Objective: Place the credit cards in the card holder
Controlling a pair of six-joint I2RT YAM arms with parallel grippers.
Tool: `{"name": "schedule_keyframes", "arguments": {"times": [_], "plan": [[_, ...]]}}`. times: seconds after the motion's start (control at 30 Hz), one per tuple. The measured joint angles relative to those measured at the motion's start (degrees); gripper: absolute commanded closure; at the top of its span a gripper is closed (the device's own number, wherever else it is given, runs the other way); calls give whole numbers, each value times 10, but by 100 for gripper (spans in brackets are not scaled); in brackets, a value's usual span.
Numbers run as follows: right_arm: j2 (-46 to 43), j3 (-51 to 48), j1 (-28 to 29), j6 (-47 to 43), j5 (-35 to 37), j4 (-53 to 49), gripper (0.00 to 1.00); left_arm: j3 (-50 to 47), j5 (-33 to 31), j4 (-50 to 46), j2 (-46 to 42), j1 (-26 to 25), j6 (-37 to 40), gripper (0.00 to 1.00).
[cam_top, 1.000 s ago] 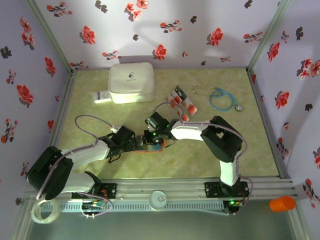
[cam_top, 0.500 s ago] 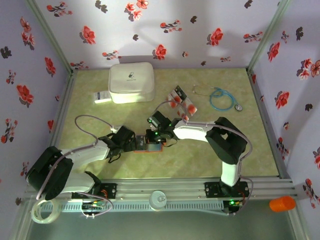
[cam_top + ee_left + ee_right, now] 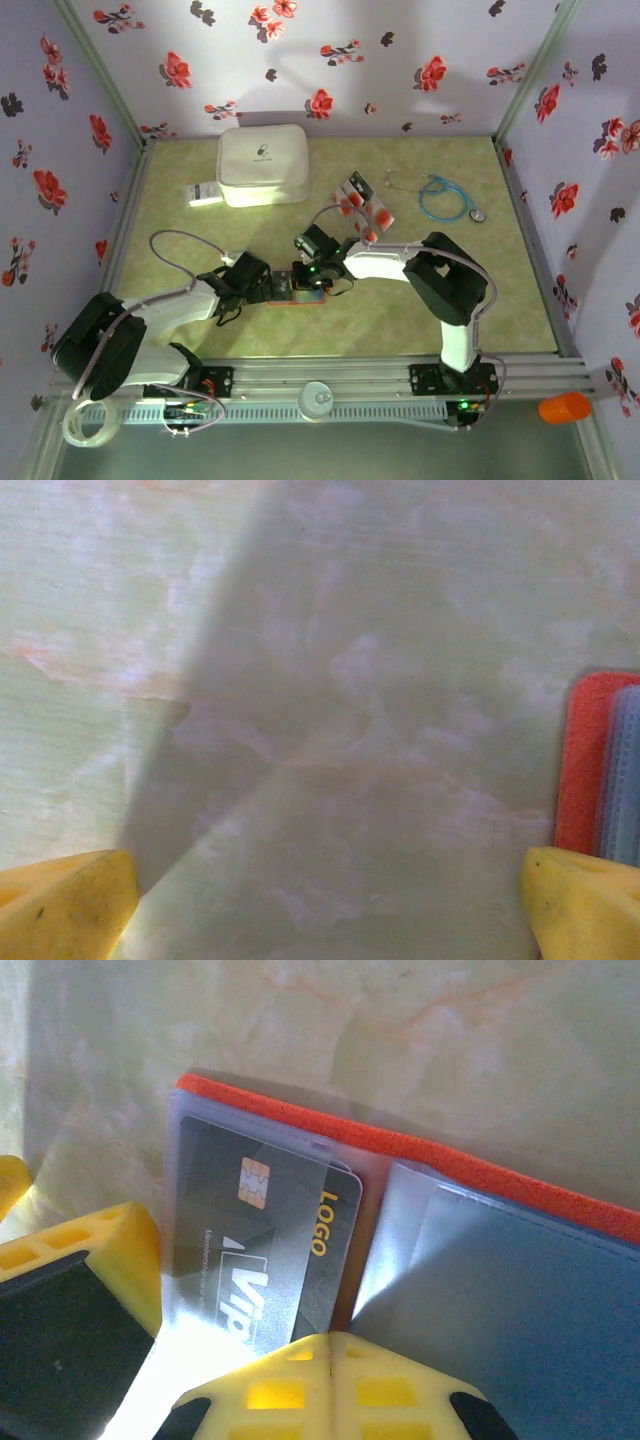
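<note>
Lying open at closed right fingers (image 3: 400, 1392), card holder (image 3: 450, 1166), left fingers (image 3: 62, 902) wide beside it.

Holder (image 3: 420, 1158) open, one card (image 3: 272, 1245) in.
I see that dark card lying flat inside its clear pocket; spare cards (image 3: 362, 203) lie well apart.

Dark credit card (image 3: 270, 1250) in the clear sleeve of the card holder (image 3: 420, 1155): "LOGO" in gold capitals near one short edge; large white "VIP" on the face, partly hidden; one thin line of small white print just below "VIP", too small to read; white case (image 3: 262, 160) has a small dark mark on its lid, not legible; white label (image 3: 205, 193) just beside it has dark print, unreadable.
</note>
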Motion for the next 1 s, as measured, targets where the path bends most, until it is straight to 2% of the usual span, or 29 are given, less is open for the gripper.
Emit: {"name": "schedule_keyframes", "arguments": {"times": [0.57, 1.0], "plan": [[17, 26, 3, -4, 0, -14, 100, -2, 0, 2, -5, 0, 0, 0], [4, 26, 3, -8, 2, -28, 98, -3, 8, -8, -56, 7, -3, 0]]}}
